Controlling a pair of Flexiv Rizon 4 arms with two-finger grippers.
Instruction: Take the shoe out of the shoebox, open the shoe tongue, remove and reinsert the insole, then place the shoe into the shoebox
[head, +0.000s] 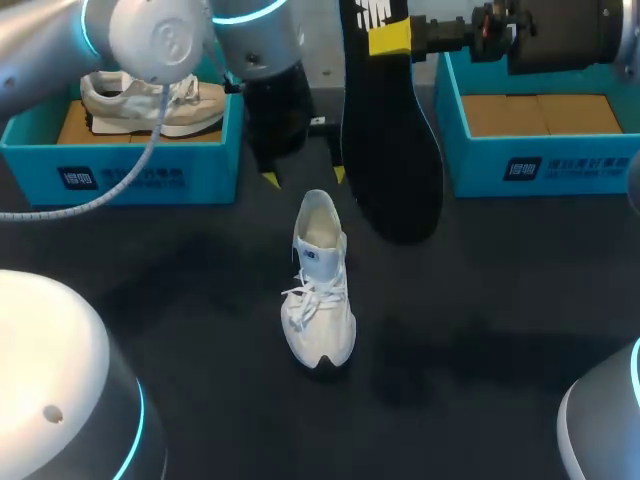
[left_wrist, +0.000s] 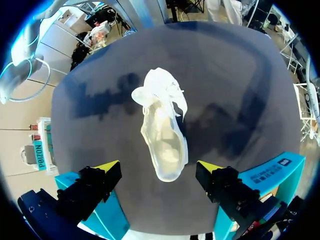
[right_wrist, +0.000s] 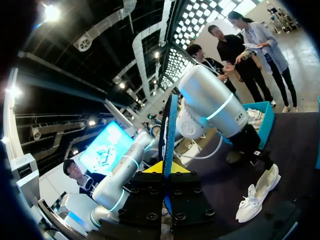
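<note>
At the far left corner of the table (head: 520, 300) stands the left shoebox (head: 150, 170), blue, with a beige shoe (head: 150, 105) lying in it. Next to it the left pincer (head: 305, 178) hangs released, its yellow tips spread wide above the heel end of the white shoe (head: 320, 290), and no finger touches it. This white shoe stands upright on its sole in the middle of the table, outside both boxes, with its heel to the far edge and its toe to the near edge. To its right, the right pincer (head: 390, 40) is grasping the black insole (head: 395, 150), which hangs down beside the shoe's heel. At the far right corner is the right shoebox (head: 540, 165); its cardboard bottom shows.
</note>
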